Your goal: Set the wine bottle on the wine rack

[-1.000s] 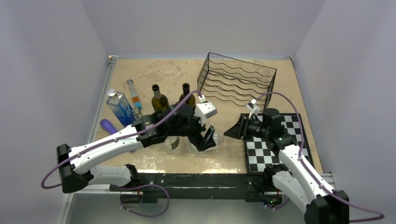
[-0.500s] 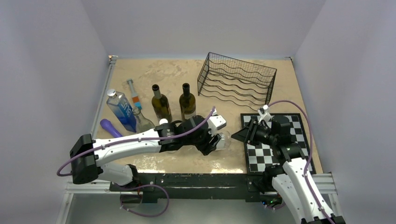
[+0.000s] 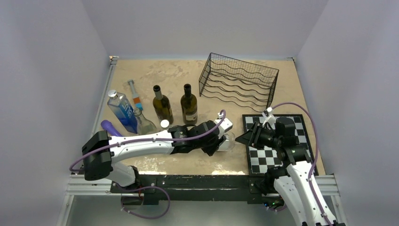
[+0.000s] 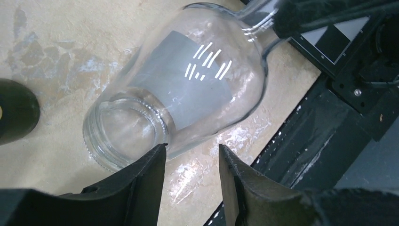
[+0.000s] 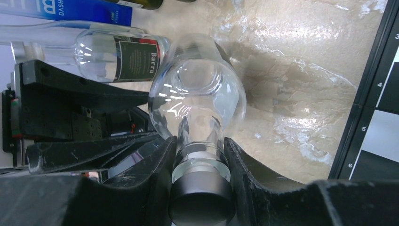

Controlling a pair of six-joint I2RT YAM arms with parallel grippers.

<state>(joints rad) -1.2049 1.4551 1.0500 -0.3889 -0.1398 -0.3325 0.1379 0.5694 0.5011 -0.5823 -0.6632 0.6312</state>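
Well, mottled tan table [image 3: 160,75] (w/ wine rack [image 3: 239,84]) betw. pale walls [image 3: 51,56].

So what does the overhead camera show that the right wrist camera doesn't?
Only overhead: the empty rack at the back and a purple object on the left. Only the wrist: its fingers clamped on the clear bottle's neck, beside its black cap. Both: that bottle, the chessboard and the blue bottle.
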